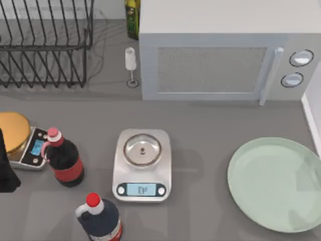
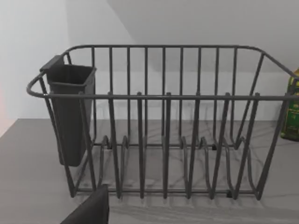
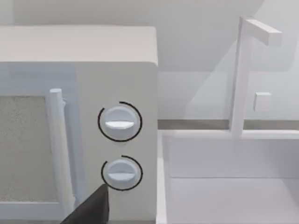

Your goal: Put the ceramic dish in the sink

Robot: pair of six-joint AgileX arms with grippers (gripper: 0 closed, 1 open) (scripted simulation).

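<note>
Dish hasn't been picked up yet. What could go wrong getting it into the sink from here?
1. The ceramic dish lies flat on the table with a low rim, so a hand may struggle to get under its edge and could slip.
2. The sink sits right beside the microwave, and its tap stands over it; the wide dish could clip either.
</note>
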